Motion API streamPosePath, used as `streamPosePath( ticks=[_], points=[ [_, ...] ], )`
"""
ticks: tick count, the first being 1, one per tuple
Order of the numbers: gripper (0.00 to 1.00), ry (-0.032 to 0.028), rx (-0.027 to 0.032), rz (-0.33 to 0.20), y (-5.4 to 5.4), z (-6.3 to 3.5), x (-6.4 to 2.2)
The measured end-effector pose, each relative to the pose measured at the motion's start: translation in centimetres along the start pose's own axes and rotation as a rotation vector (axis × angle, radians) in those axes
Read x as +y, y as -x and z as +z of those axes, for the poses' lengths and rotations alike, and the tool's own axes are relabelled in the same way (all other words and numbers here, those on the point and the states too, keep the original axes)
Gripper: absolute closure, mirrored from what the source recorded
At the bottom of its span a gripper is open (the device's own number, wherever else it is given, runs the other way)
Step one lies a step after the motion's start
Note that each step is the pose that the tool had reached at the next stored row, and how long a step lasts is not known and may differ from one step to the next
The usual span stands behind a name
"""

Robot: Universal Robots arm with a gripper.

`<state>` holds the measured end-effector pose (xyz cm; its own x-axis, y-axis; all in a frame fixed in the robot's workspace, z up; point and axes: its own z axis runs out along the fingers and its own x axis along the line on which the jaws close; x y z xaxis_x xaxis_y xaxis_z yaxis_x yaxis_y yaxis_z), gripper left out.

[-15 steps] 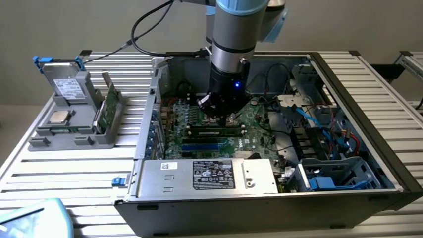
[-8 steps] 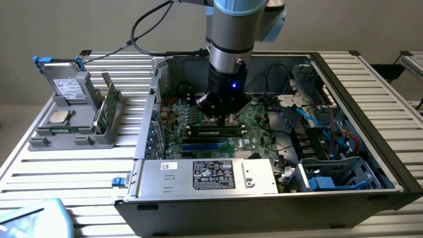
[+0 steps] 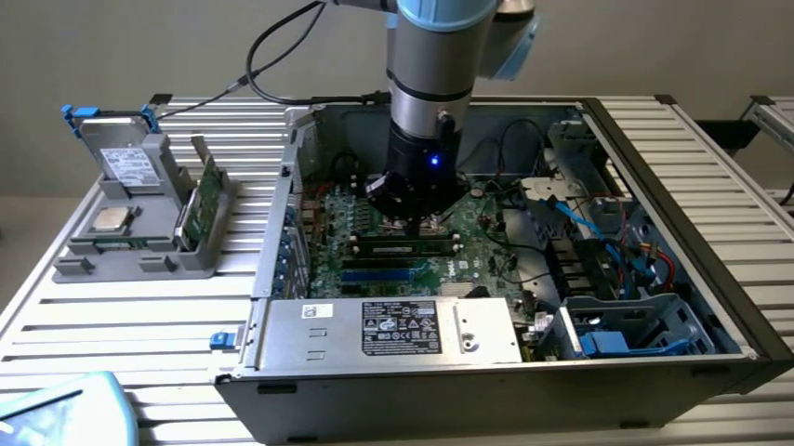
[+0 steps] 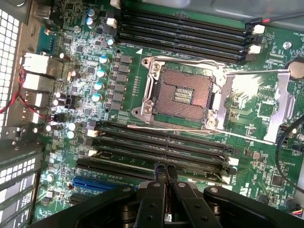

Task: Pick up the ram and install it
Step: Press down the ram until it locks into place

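Observation:
The ram (image 3: 403, 247) is a long dark stick with a pale label. It lies along the memory slots on the green motherboard (image 3: 478, 232) inside the open computer case (image 3: 694, 186). My gripper (image 3: 416, 223) hangs directly over it, fingers pressed together with nothing between them. In the wrist view the shut gripper (image 4: 166, 172) points down at the lower bank of memory slots (image 4: 156, 147). There I cannot tell the ram apart from the slots, nor whether the fingertips touch it.
The open processor socket (image 4: 183, 92) and a second slot bank (image 4: 185, 35) lie beyond. A silver power supply (image 3: 385, 330) and a drive cage (image 3: 620, 339) crowd the case. A grey holder (image 3: 137, 232) on the exterior view's left carries a processor chip (image 3: 112, 218), a green board (image 3: 199, 200) and a hard drive (image 3: 125, 163).

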<state>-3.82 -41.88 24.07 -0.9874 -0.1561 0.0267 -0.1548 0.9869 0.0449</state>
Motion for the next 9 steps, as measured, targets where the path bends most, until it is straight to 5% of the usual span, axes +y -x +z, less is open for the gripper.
streamPosePath(
  ticks=[9],
  points=[
    [0.89,0.0007,-0.002,0.027,-0.16,0.02,0.02]
  ],
)
